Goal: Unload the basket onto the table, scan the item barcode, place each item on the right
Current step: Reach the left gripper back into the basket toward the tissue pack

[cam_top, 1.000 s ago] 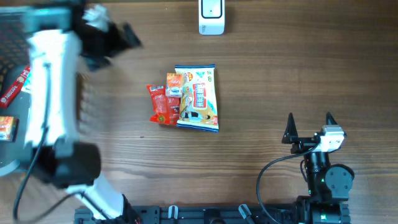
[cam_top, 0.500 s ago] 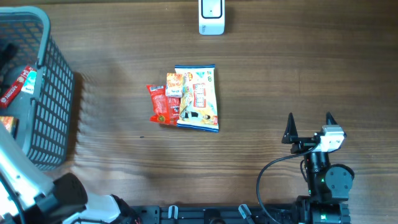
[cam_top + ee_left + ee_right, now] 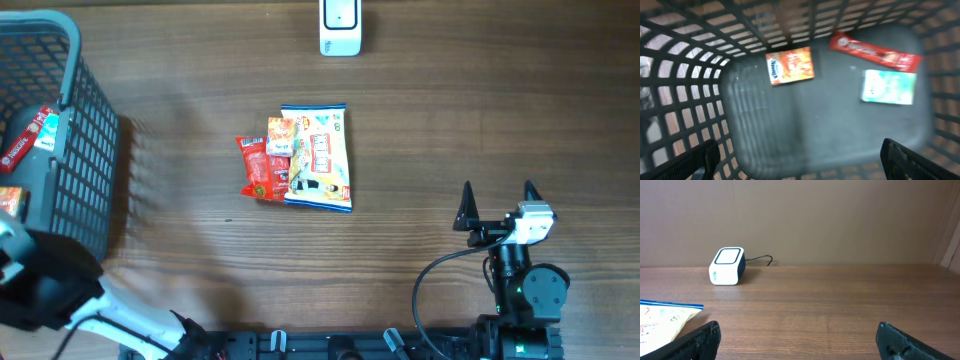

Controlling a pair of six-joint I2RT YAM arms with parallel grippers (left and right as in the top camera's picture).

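Above the black plastic-mesh basket (image 3: 790,131), the left tool (image 3: 800,161) hangs with jaws apart over an orange box (image 3: 789,65), a red bar (image 3: 875,51) and a pale green packet (image 3: 889,86). Likewise spread, the right tool (image 3: 497,196) sits well apart from glossy snack packets (image 3: 316,157) central on the wood-grain worktop (image 3: 450,100); the boxy white scanner (image 3: 340,28) stands at its far edge.

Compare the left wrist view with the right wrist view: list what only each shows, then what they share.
Left wrist only: inside the basket, an orange packet, a red bar and a pale green packet. Right wrist only: the scanner and a corner of the snack bag on the table. Shared: no object; the left gripper and right gripper each frame their view, open.
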